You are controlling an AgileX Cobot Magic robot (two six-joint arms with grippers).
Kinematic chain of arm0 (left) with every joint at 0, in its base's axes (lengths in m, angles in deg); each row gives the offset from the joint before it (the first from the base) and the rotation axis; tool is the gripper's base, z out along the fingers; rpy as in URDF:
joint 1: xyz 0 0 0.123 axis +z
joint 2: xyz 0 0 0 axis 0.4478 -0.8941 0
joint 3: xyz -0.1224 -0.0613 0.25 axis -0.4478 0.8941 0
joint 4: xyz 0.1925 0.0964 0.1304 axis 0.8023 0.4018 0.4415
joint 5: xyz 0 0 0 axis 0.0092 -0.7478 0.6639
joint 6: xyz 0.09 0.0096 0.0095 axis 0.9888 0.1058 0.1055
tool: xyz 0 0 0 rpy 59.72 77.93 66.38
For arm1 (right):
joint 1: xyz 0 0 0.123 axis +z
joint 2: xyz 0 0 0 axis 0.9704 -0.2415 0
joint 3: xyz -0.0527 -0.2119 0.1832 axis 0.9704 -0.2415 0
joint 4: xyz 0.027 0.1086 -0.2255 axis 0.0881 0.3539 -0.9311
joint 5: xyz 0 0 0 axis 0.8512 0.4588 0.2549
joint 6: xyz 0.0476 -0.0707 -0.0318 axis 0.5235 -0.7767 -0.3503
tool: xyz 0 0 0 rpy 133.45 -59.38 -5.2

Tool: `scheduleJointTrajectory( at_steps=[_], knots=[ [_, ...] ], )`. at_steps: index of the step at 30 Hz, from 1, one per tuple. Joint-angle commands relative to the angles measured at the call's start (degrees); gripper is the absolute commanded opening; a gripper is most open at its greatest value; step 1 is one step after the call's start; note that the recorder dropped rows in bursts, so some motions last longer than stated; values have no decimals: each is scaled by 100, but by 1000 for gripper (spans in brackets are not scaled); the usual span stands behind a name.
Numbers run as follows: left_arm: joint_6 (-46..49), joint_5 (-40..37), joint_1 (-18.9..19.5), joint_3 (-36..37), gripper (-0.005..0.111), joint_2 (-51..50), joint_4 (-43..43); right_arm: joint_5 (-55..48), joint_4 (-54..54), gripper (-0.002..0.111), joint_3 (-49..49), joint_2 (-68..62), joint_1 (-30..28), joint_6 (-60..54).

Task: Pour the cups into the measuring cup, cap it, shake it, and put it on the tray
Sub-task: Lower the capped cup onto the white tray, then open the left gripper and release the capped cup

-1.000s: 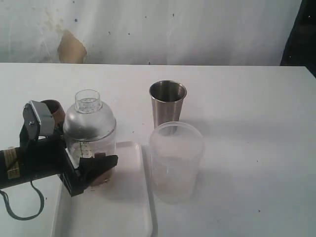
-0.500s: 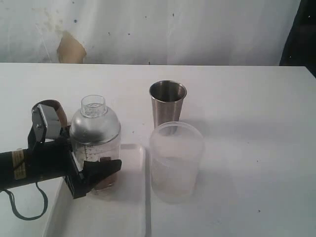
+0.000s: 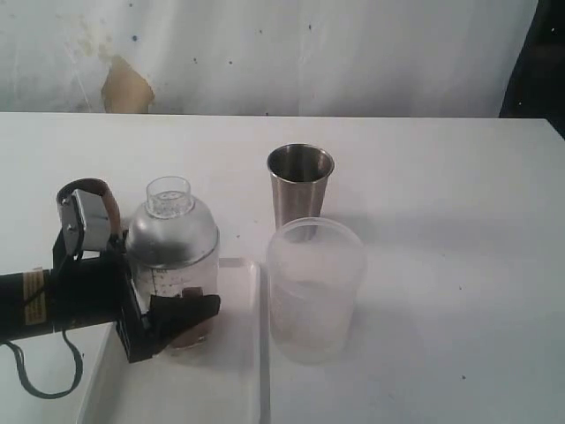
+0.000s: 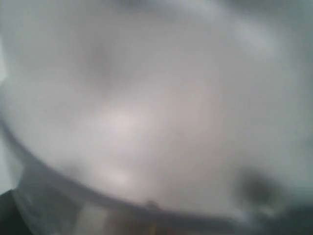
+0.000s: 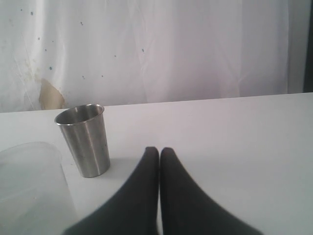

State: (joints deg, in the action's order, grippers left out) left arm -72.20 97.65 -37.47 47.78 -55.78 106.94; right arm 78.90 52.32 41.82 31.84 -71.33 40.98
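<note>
The left end effector (image 3: 177,309) has its fingers around the lower part of the measuring cup (image 3: 173,252), and it is opening them to let go of this cup. One black finger (image 3: 187,308) lies across the front of the cup; the other one is hidden behind it. The measuring cup stands upright and carries a clear dome cap with a narrow neck on top. A little brown content shows at its bottom. Its base is over the white tray (image 3: 231,380); I cannot tell if it already touches the tray. The left wrist view is only a grey blur, very close to something, and gives no detail.

The measuring cup is to the left of the frosted tub (image 3: 314,287) in the exterior view, near it but apart. The tray lies also left of the tub, with its long edge just beside the tub's base. The brown wooden cup (image 3: 108,205) is further left of the tub, partly hidden behind the left arm. The steel tumbler (image 3: 300,190) stands upright just behind the tub on the white tabletop (image 3: 441,221).

The right end effector (image 5: 159,149) has its two dark fingers pressed together with nothing between them. In its own view it hangs over the tabletop, near the steel tumbler (image 5: 85,142), with the tub's rim (image 5: 29,147) at the side.
</note>
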Motion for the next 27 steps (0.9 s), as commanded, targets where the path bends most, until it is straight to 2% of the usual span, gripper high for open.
scheduleJointTrajectory(
  at_steps=[1,7,11,15,27],
  knots=[
    [-247,39,50,19,95,26,290,42,-6,0,-41,36,38,19],
    [-693,-361,50,19,101,299,634,42,-6,0,-41,36,38,19],
    [-1144,-939,50,19,101,570,857,42,-6,0,-41,36,38,19],
    [-1231,-1162,50,144,101,865,891,42,-6,0,-41,36,38,19],
    [-1076,-1993,50,1028,101,1959,64,42,-6,0,-41,36,38,19]
  ],
)
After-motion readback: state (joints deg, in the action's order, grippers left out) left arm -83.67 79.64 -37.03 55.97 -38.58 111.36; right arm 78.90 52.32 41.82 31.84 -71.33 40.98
